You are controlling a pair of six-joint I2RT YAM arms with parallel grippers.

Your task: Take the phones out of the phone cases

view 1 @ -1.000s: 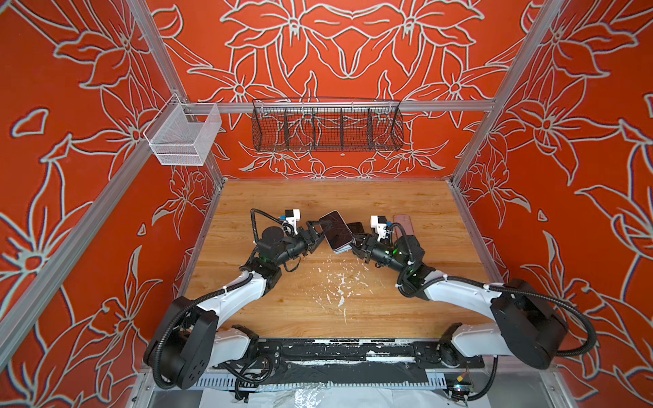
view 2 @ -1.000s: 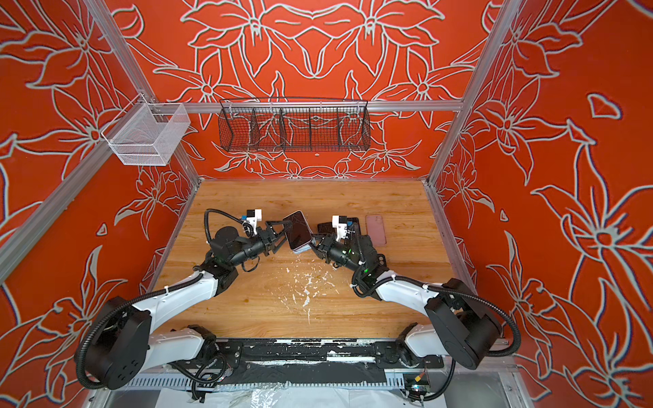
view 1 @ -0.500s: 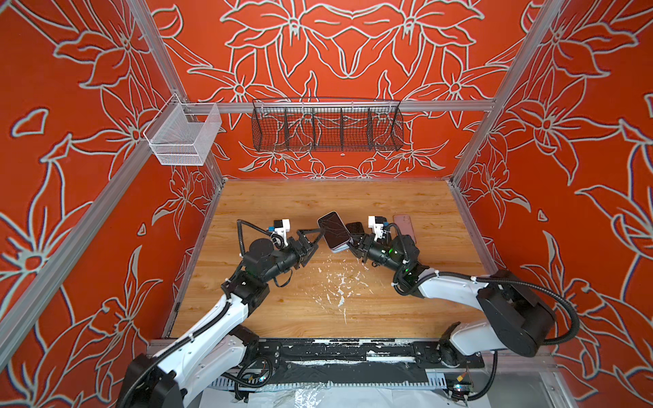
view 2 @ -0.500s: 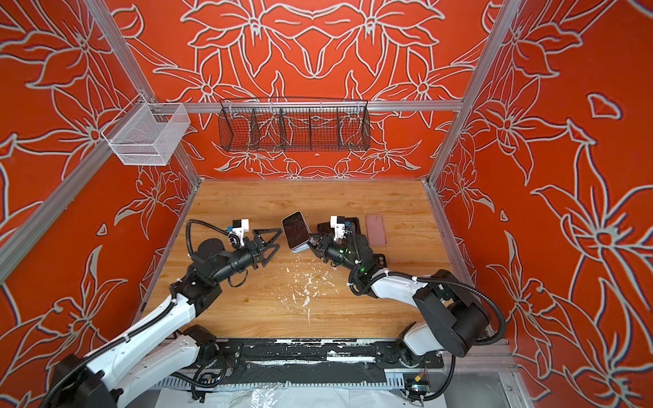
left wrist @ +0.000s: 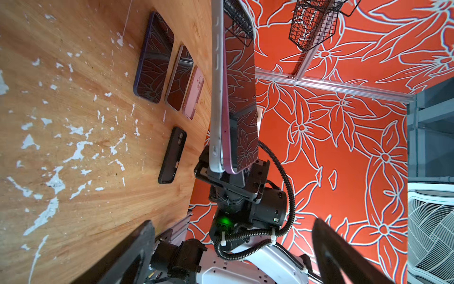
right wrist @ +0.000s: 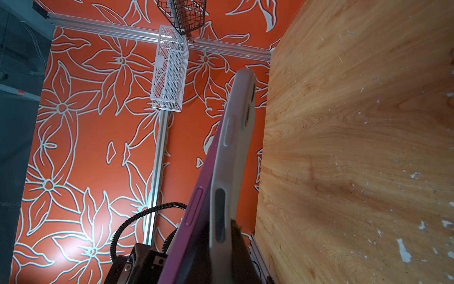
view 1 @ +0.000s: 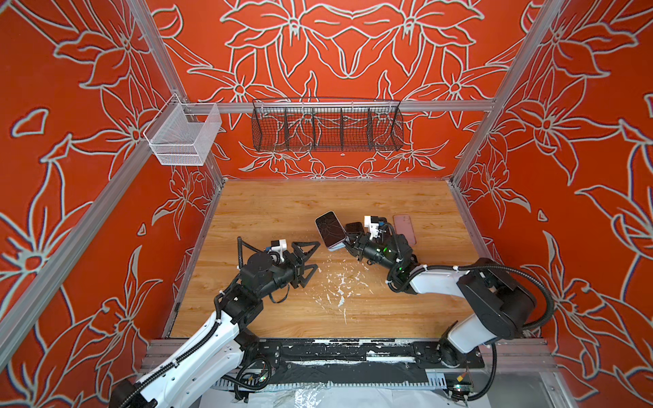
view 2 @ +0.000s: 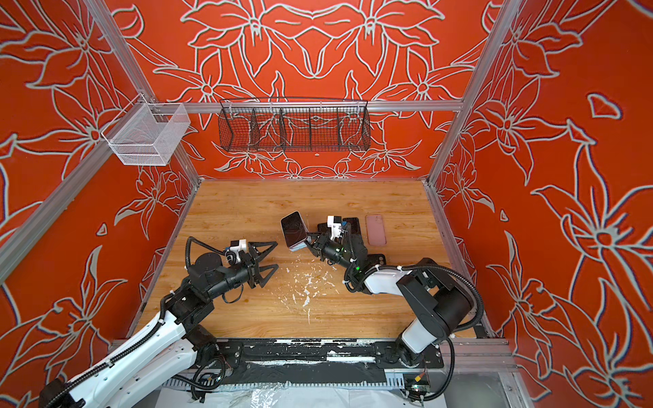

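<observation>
We see the right hand (view 1: pixel 348 243) closed tight on the lower end of the phone case (left wrist: pixel 216 98), holding it lifted off the bench (view 1: pixel 282 205) and tilted, with the screen facing up and toward the left side. The phone (view 1: pixel 330 229) sits in that pale case above and beyond the right hand. Its dark glass shows in both top views.

From the right wrist camera, the dark fingers (right wrist: pixel 237 246) lie on either side of the case's lower end. The phone's pink edge stands a little apart from the case wall there. We cannot tell whether the phone itself is pinched too.

Our left hand (view 1: pixel 315 256) is spread wide and holds nothing. It hovers over the bench on the left of the phone. Its farther fingertip is near the case's lower corner without touching it.

On the bench behind the right hand lie a dark phone (left wrist: pixel 153 59), a second phone (left wrist: pixel 180 78) just beside it and a pink case (view 1: pixel 404 229). A black case (left wrist: pixel 172 155) lies nearer the right arm. White flecks (view 1: pixel 339 286) dot the wood between the two arms.
</observation>
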